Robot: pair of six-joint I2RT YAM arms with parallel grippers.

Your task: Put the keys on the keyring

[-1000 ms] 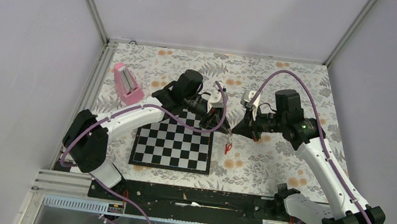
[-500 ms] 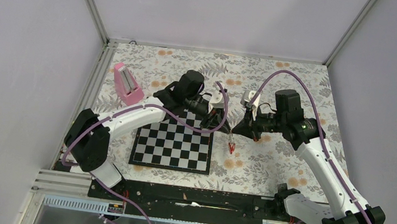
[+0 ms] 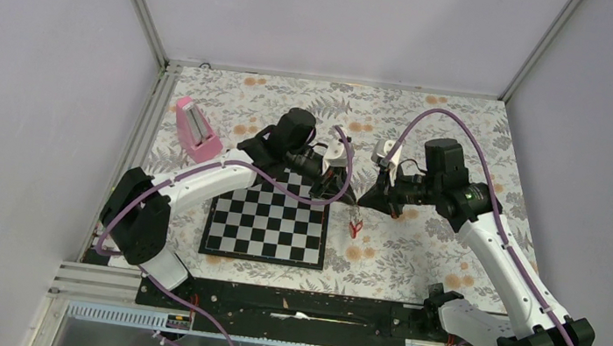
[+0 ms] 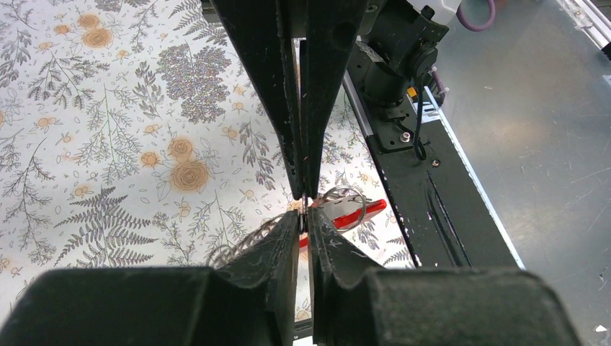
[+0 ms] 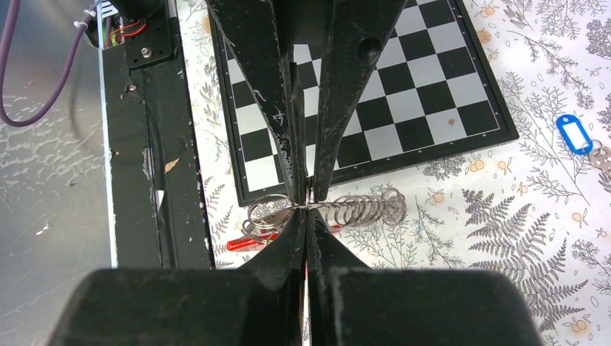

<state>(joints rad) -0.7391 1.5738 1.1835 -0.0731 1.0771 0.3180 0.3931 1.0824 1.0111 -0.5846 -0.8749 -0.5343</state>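
Just off the chessboard's (image 3: 266, 225) right edge, above the counter (image 3: 416, 257), the right fingers (image 5: 324, 241) are pressed together on the keyring's (image 5: 268, 216) thin wire, a red piece (image 3: 354, 227) dangling beneath. The left fingers (image 4: 277, 245) face them, narrow, tips at the same ring; whether they grip it, I cannot tell. 1 blue-tagged key (image 5: 574, 134) lies by the chessboard's far right corner.

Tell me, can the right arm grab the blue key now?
Probably not yet. The right gripper is shut on the keyring, so it is busy; the blue key lies uncovered on the cloth, off to one side.
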